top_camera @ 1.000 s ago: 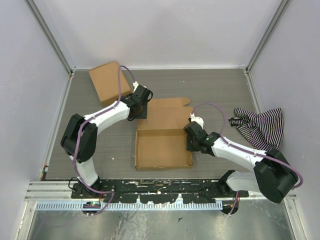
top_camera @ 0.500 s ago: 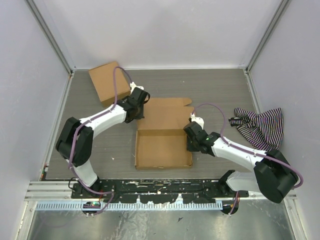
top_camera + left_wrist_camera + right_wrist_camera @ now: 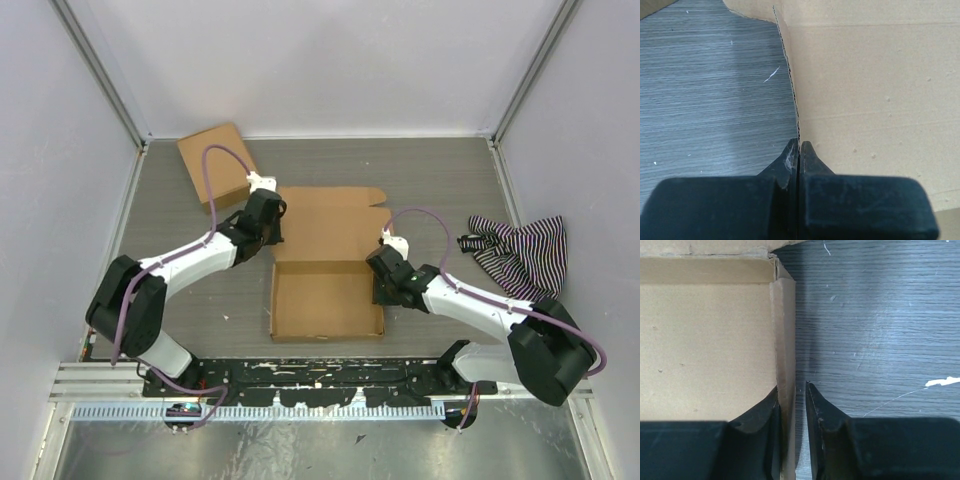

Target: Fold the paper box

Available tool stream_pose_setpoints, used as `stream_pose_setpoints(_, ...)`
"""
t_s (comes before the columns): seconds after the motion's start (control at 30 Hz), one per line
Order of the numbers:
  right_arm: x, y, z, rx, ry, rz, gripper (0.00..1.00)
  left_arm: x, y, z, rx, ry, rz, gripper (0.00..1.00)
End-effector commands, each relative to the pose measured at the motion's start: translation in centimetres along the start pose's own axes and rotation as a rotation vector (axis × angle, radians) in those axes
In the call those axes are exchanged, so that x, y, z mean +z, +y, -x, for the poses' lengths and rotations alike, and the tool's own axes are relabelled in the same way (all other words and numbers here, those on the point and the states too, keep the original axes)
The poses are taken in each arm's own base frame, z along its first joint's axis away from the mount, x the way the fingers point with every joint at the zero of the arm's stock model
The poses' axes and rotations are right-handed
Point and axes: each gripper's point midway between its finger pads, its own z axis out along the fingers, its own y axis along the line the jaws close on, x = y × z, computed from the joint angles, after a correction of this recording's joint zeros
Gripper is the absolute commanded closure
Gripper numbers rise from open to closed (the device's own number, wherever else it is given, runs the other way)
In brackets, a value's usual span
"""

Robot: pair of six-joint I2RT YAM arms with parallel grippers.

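Observation:
The paper box (image 3: 325, 300) lies in the middle of the table as a shallow brown tray, its lid flap (image 3: 330, 225) spread out behind it. My left gripper (image 3: 268, 222) is at the lid's left edge. In the left wrist view that gripper (image 3: 799, 144) is shut on the thin corrugated edge of the lid (image 3: 875, 90). My right gripper (image 3: 383, 285) straddles the tray's right wall. In the right wrist view this gripper (image 3: 792, 387) is open: the inner finger touches the wall (image 3: 785, 330), and a gap shows at the outer finger.
A smaller, squarer cardboard box (image 3: 215, 165) sits at the back left, close behind the left arm. A striped cloth (image 3: 520, 250) lies at the right, beside the right arm's elbow. Grey walls close off the table on three sides.
My left gripper has moved left and a little nearer, and the lid's left edge now reaches further left and back. The right arm has hardly moved.

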Motion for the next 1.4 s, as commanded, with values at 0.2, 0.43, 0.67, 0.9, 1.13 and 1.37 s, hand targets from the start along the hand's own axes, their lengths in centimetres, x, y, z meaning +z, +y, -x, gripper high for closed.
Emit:
stream_pose_setpoints(0.2,-2.3,0.3,3.1,0.029,-0.100,-0.011,0.65,-1.5,-0.4,2.8,-0.021,-0.185,-0.062,1.00)
stream_pose_setpoints(0.43,-5.5,-0.2,5.6,0.032,-0.183,-0.026,0.53,-2.3,-0.2,3.3,-0.019,-0.249,-0.082,1.00)
stream_pose_setpoints(0.67,-8.1,-0.2,8.6,0.039,-0.293,-0.024,0.43,-3.0,-0.2,3.8,-0.028,-0.329,-0.118,1.00)
stream_pose_setpoints(0.9,-9.1,-0.9,10.8,0.037,-0.362,-0.085,0.40,-3.4,-0.2,3.5,-0.042,-0.364,-0.149,1.00)
stream_pose_setpoints(1.13,-8.8,-0.6,11.4,0.028,-0.371,-0.093,0.37,-4.3,0.3,3.2,-0.081,-0.437,-0.176,1.00)
stream_pose_setpoints(1.37,-9.1,-0.8,12.5,0.029,-0.398,-0.078,0.33,-4.6,0.4,2.9,-0.074,-0.457,-0.189,1.00)
